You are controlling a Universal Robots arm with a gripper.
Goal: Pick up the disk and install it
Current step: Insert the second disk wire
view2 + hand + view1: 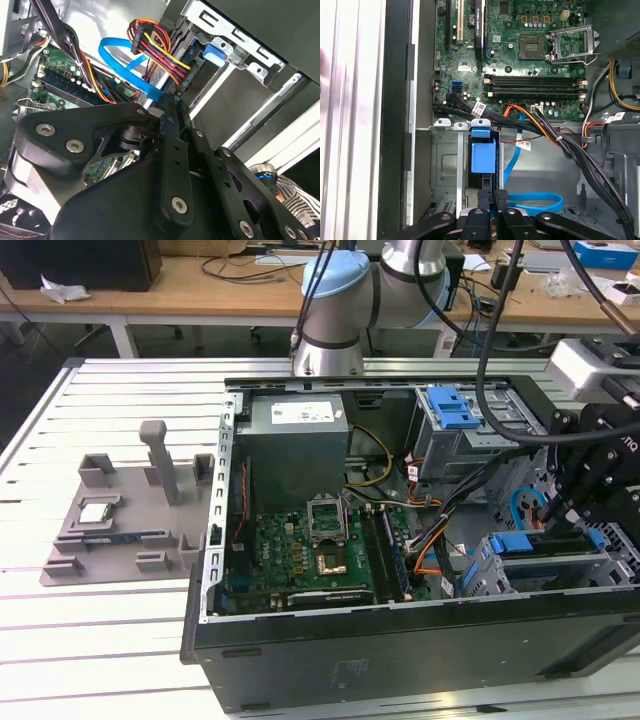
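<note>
No text is legible enough to record.

- Power supply point(298, 445): white printed label point(305, 412) on its top face in the exterior view; characters cannot be made out.
- Computer case point(400, 650): small grey label point(352, 672) on the outer wall; unreadable.
- Cable bundle point(560, 142): two white tags point(479, 109) in the first wrist view; print too fine to read.
- Motherboard point(520, 60): white silkscreen markings; indistinct.

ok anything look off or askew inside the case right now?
Nothing is clearly damaged or spilled. The black gripper sits low over the silver metal drive cage, beside the bright blue plastic frame of the disk, which looks square in its slot. The flat blue data cable lies loosely looped nearby.
</note>
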